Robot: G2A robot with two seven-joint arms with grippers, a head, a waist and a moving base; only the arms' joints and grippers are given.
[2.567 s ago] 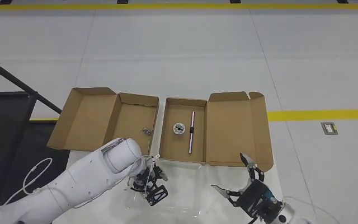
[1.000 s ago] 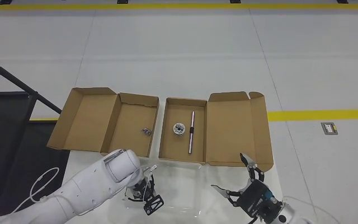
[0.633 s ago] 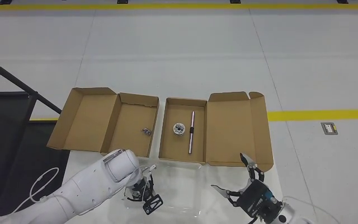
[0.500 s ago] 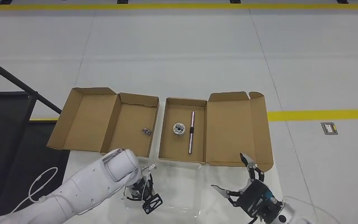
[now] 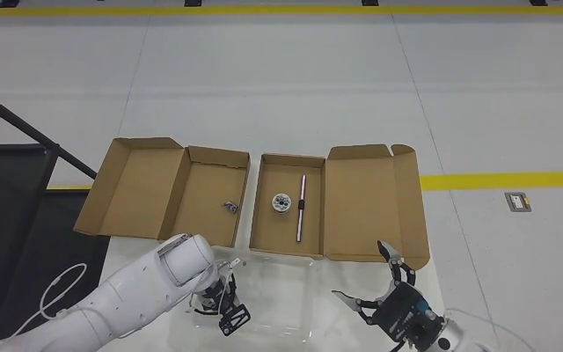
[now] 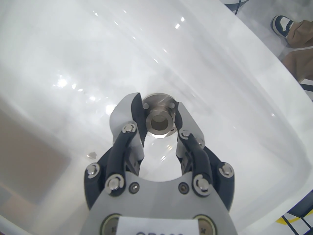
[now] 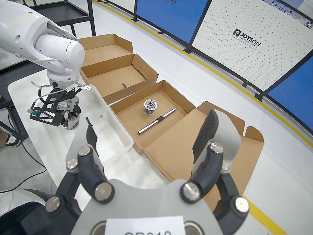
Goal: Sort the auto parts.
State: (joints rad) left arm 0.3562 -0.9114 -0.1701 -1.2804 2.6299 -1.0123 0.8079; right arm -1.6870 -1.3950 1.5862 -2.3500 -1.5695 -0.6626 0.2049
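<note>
My left gripper (image 6: 157, 119) is down inside the white tray (image 6: 244, 57), closing on the hub of a metal flanged bushing (image 6: 159, 123) that rests on the tray floor. From above, this gripper (image 5: 229, 314) is at the tray's left end. The right wrist view shows it (image 7: 69, 121) with the bushing (image 7: 72, 124) under its fingers. My right gripper (image 5: 380, 286) hangs open with nothing between its fingers over the table's near right, close to the right box's flap. A small loose nut (image 6: 91, 155) lies in the tray nearby.
Two open cardboard boxes stand behind the tray. The left box (image 5: 209, 180) holds a small bolt (image 5: 230, 207). The middle box (image 5: 286, 236) holds a round hub (image 5: 281, 202) and a metal rod (image 5: 301, 208). Its lid (image 5: 365, 202) lies flat to the right.
The left gripper has moved nearer and a little left along the tray, down onto the bushing. The right arm has not moved.
</note>
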